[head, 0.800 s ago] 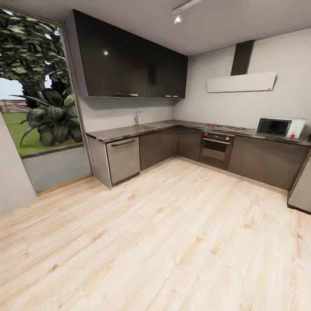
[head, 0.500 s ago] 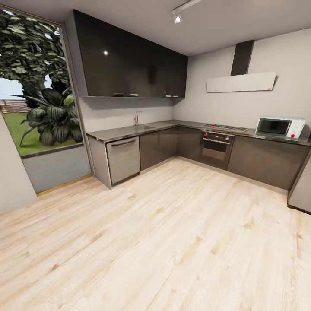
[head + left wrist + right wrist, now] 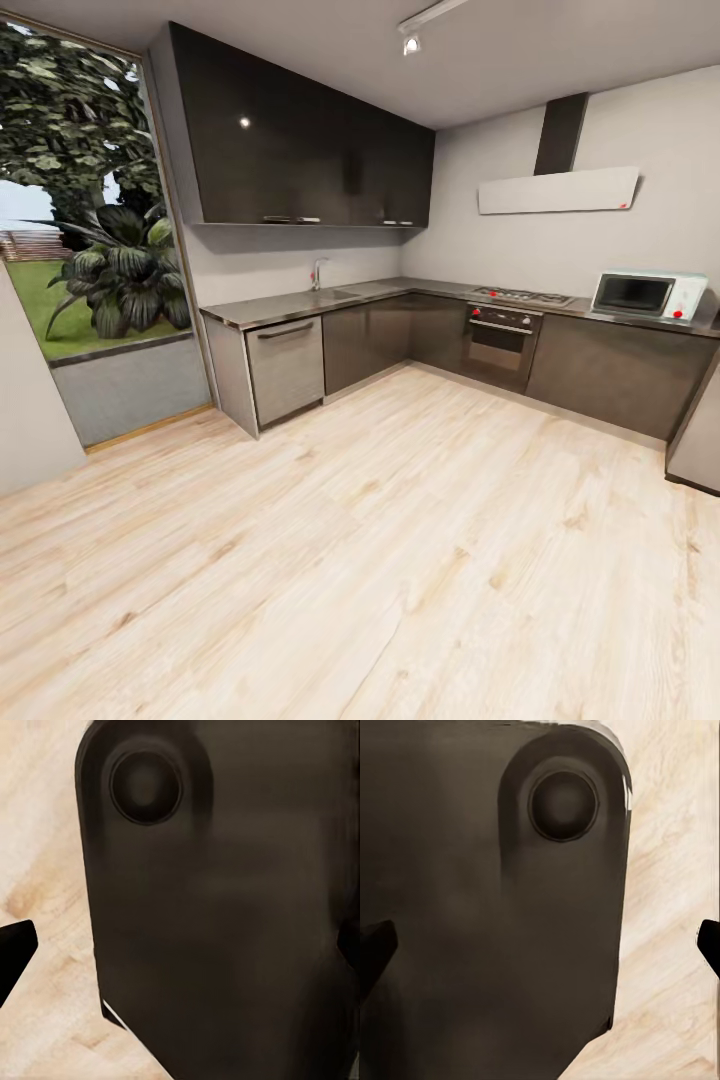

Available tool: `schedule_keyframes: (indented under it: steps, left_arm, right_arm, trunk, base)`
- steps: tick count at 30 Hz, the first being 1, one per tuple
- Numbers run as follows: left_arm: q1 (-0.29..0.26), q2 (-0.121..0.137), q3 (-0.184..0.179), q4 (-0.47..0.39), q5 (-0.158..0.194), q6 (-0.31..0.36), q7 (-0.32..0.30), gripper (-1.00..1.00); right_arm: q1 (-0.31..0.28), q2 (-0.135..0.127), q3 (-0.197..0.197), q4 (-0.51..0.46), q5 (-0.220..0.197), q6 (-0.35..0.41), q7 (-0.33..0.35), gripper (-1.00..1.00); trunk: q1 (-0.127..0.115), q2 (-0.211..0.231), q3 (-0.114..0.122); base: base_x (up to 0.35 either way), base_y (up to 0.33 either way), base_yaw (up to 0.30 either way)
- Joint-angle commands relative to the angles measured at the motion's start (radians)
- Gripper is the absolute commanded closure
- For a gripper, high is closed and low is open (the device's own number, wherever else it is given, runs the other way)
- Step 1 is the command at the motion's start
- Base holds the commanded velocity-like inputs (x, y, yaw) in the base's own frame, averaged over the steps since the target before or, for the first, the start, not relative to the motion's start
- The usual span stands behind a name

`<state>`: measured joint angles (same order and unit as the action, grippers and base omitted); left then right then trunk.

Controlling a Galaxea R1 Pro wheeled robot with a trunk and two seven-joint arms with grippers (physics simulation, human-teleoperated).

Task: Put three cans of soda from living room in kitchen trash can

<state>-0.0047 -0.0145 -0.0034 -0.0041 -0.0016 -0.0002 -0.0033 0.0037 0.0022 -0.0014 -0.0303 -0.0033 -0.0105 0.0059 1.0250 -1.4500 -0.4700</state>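
No cans and no bin in sight here. We are in the kitchen [image 3: 420, 330], looking across a wide stretch of pale wood floor [image 3: 380, 540] toward the dark L-shaped cabinets [image 3: 370, 340]. Where the cans or the bin are, I cannot say from these views.

Along the counter sit the sink tap [image 3: 317, 272], the oven [image 3: 500, 343] and the white microwave [image 3: 648, 294]; glossy black cupboards [image 3: 300, 140] hang above, and a big window [image 3: 90, 220] looks out on garden plants.

Left gripper [image 3: 180, 952]: one dark fingertip at each edge of the wrist view, set wide apart, nothing between them but a dark robot body panel close to the lens, with floor beside it. Right gripper [image 3: 544, 945]: same story, tips spread wide, no can held.

My read on the risk: both grippers are empty in the drop-off room, so the robot has a trip to make. The cans are small, and a driver heading out could overshoot or miss one. The arms look tucked tight against the body, so a hasty turn near the cabinets could clip something.
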Motion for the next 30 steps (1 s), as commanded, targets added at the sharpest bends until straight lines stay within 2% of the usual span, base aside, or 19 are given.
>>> schedule_keyframes:
  steps: [1, 4, 5, 17, 19, 21, 23, 27, 30]
  left_arm:
    - [-0.001, -0.006, 0.001, -0.002, 0.001, 0.000, -0.003, -1.00]
    - [-0.004, -0.023, 0.003, -0.017, 0.004, -0.012, -0.016, -1.00]
    - [-0.004, -0.072, 0.004, -0.073, 0.004, -0.070, -0.018, -1.00]
    - [-0.004, -0.067, 0.004, -0.104, 0.004, -0.327, -0.021, -1.00]
    - [-0.004, -0.067, 0.003, -0.105, 0.003, -0.395, -0.017, -1.00]
    - [-0.004, -0.067, 0.003, -0.106, 0.002, -0.425, -0.015, -1.00]
    - [-0.003, -0.067, 0.004, -0.107, 0.003, -0.447, -0.010, -1.00]
    - [-0.004, -0.067, 0.003, -0.130, 0.001, -0.474, 0.008, -1.00]
    - [-0.004, -0.066, 0.000, -0.205, -0.001, -0.483, 0.034, -1.00]
  right_arm:
    - [0.000, 0.000, -0.002, -0.006, -0.001, 0.001, -0.006, -1.00]
    - [0.001, -0.001, -0.004, -0.023, -0.002, 0.002, -0.023, -1.00]
    - [0.001, -0.001, -0.004, -0.110, -0.002, 0.002, -0.045, -1.00]
    - [0.001, -0.002, 0.004, -0.178, 0.005, -0.004, -0.047, -1.00]
    - [0.001, -0.007, 0.014, -0.205, 0.006, -0.030, -0.047, -1.00]
    - [0.001, -0.009, 0.021, -0.213, 0.007, -0.050, -0.047, -1.00]
    - [0.001, -0.012, 0.026, -0.220, 0.007, -0.080, -0.047, -1.00]
    - [-0.001, -0.015, 0.035, -0.233, 0.009, -0.277, -0.046, -1.00]
    - [-0.003, -0.014, 0.040, -0.239, 0.011, -0.401, -0.046, -1.00]
  trunk:
    - [0.000, 0.000, 0.000]
    - [0.000, 0.000, 0.000]
    - [0.000, 0.000, 0.000]
    - [0.000, 0.000, 0.000]
    - [0.000, 0.000, 0.000]
    - [0.000, 0.000, 0.000]
    - [0.000, 0.000, 0.000]
    - [0.000, 0.000, 0.000]
    - [0.000, 0.000, 0.000]
  base:
    - [0.000, 0.000, 0.000]
    - [0.000, 0.000, 0.000]
    - [0.000, 0.000, 0.000]
    - [0.000, 0.000, 0.000]
    - [0.000, 0.000, 0.000]
    - [0.000, 0.000, 0.000]
    - [0.000, 0.000, 0.000]
    - [0.000, 0.000, 0.000]
    - [0.000, 0.000, 0.000]
